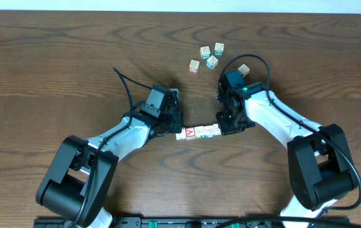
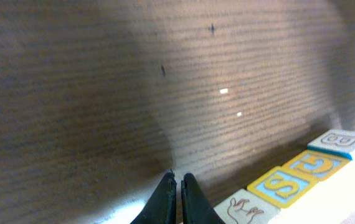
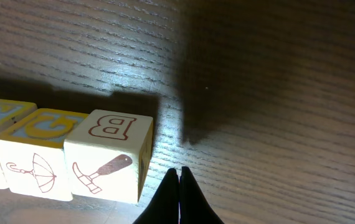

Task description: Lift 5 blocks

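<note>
Wooden blocks [image 1: 199, 132] lie between closed left pincer [image 1: 177, 129] and right pincer [image 1: 222, 126].

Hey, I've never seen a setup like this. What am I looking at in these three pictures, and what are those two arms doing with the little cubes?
This is a robot with two jointed arms at a wooden table. The wide picture looks straight down from above; the other two come from a camera on each wrist, so each claw's tips show at the bottom. Between the arms lies a row of alphabet blocks, one with a red A. The left claw sits at one end, the right claw at the other, beside the B block. Both claws are shut, with nothing gripped. Five loose blocks lie farther back.
</note>
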